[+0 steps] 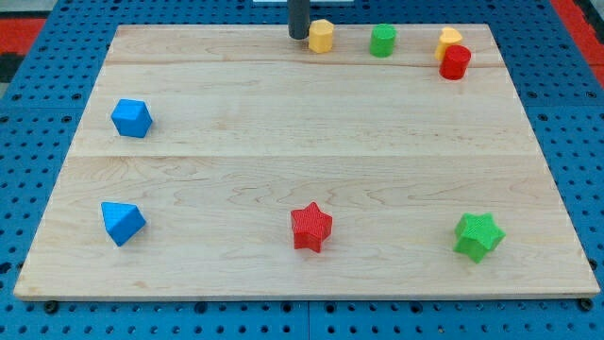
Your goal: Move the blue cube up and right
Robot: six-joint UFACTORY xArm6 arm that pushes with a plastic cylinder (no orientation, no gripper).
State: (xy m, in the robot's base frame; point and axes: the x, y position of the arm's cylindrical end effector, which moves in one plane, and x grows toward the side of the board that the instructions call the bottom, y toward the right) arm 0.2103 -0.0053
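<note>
Though upright, tip (298, 37) beside yellow block (322, 36)

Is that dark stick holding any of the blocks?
No, nothing is held. My tip sits at the view's top, just left of the yellow block, far from the blue cube.

My tip (298, 37) just left of yellow block (322, 36), possibly touching

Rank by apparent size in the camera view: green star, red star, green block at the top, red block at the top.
1. green star and red star: look about alike, not ranked.
2. red block
3. green block, slightly smaller.

The stars sit nearer the view's bottom, probably closer to the camera, so true sizes stay unsure.
</note>
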